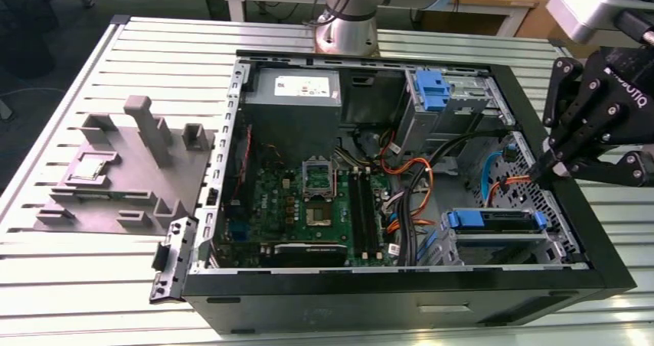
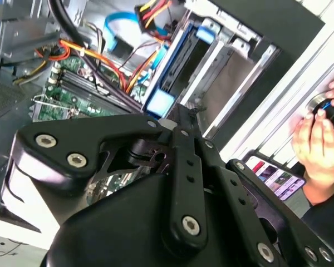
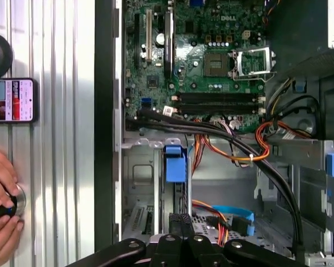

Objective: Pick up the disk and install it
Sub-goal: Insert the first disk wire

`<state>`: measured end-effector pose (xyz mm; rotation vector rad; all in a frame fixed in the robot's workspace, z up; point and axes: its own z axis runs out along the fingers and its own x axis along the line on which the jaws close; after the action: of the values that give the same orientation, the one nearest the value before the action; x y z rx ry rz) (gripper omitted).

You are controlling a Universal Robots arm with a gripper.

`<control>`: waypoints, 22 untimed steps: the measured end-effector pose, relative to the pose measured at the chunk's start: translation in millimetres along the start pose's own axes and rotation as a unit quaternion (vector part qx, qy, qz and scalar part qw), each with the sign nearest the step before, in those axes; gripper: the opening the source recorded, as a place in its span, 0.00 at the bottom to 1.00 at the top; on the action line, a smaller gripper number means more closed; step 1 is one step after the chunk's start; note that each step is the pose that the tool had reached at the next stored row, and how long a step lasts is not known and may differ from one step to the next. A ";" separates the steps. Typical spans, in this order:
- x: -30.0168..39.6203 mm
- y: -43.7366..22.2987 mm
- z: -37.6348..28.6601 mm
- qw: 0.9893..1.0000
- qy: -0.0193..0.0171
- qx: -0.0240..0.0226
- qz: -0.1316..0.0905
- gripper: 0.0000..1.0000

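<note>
Gripper [image 1: 541,171] noted above the open computer case [image 1: 409,304], over its side wall on the exterior view's right. It is clenched and empty: the fingertips [image 3: 176,221] meet with nothing between them in the first wrist view. Disk [image 1: 497,220] located inside the case, seated on edge in the drive bay [image 1: 501,248] at the near corner on the exterior view's right, blue carrier frame uppermost. The gripper stands apart from it, higher and nearer the side wall. Orange and black cables [image 1: 414,179] run between the bay and the motherboard [image 1: 317,200]. A bare blue bracket [image 1: 433,90] sits in the far bay, and the grey power supply [image 1: 294,93] occupies the far corner on the exterior view's left. A grey fixture [image 1: 122,170] rests on the slatted table [image 1: 153,40], outside the case on that same side. In the first wrist view a person's hand [image 3: 1,194] lies on the table near a phone [image 3: 12,100], just beyond the case wall.
</note>
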<state>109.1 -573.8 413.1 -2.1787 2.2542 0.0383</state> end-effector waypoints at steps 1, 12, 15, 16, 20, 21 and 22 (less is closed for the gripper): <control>-0.6 -3.0 0.2 1.000 0.000 0.000 0.000 0.10; -3.3 -14.7 7.0 0.999 0.001 -0.001 -0.049 0.10; -8.5 -21.1 10.6 0.999 0.001 -0.001 -0.049 0.10; -10.4 -23.1 11.7 0.999 0.001 -0.001 -0.049 0.10; -17.9 -31.0 16.6 0.999 0.001 -0.001 -0.049 0.10; -19.6 -32.7 17.9 0.999 0.001 -0.001 -0.049 0.10; -21.4 -34.4 19.1 0.999 0.001 -0.001 -0.049 0.10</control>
<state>144.0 -553.2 394.0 -2.2883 2.1452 0.0383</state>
